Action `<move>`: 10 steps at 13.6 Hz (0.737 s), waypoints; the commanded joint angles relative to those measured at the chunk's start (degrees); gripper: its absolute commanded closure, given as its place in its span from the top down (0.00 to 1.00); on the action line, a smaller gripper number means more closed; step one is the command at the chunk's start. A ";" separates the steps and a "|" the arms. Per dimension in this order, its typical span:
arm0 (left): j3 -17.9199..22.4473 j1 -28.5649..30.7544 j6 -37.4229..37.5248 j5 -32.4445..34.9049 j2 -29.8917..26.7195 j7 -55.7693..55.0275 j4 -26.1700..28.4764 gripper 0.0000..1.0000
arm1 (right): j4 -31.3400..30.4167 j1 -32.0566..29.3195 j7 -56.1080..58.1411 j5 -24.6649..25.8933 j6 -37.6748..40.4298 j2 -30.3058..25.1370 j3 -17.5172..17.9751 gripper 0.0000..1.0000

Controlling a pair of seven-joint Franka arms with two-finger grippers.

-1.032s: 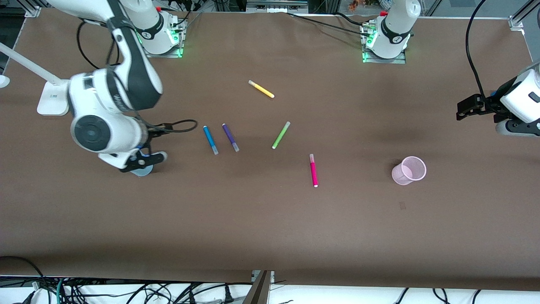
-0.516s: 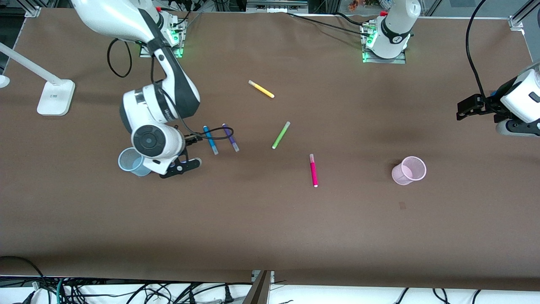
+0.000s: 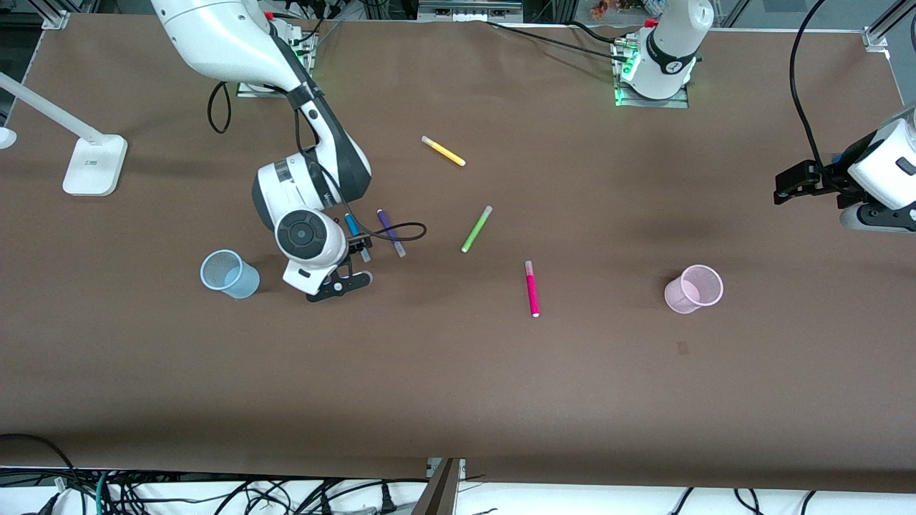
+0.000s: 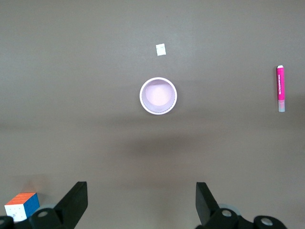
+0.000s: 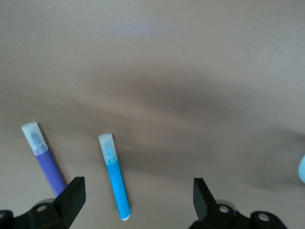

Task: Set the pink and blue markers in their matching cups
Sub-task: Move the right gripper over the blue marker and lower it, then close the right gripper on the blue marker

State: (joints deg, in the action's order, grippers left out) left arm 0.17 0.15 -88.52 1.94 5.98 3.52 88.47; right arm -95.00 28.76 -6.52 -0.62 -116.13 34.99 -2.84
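The blue marker (image 3: 353,227) lies near the right arm's end of the table, partly under that arm. My right gripper (image 3: 342,280) hovers over it, open and empty. In the right wrist view the blue marker (image 5: 116,181) lies between the fingers, closer to one of them, with my right gripper (image 5: 138,195) above it. The pale blue cup (image 3: 229,274) stands upright beside the arm. The pink marker (image 3: 532,288) lies mid-table. The pink cup (image 3: 694,288) stands upright toward the left arm's end. My left gripper (image 4: 141,200) waits, open, high over the pink cup (image 4: 158,96).
A purple marker (image 3: 391,232) lies next to the blue one. A green marker (image 3: 476,229) and a yellow marker (image 3: 443,151) lie farther from the camera. A white lamp base (image 3: 93,164) stands at the right arm's end. A colour cube (image 4: 21,206) sits below the left gripper.
The right arm has swung from above the blue cup to above the blue marker, and the cup now shows in full. The left arm has not moved.
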 commanded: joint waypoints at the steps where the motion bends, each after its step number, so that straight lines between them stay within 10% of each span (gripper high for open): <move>1: 0.10 0.47 1.51 -1.33 1.14 0.43 -2.25 1.00 | -5.80 0.68 -1.12 -0.96 -6.89 -1.24 0.64 1.00; 10: 0.01 0.82 1.60 -1.41 1.83 0.52 -3.66 1.00 | -10.30 2.62 -2.79 -0.87 -14.82 -0.10 1.08 1.00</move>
State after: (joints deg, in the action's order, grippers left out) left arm 0.33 0.39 -88.51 1.94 6.05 3.52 87.25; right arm -103.50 31.25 -9.02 -0.64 -128.96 35.21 -1.67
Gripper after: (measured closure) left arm 0.000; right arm 0.000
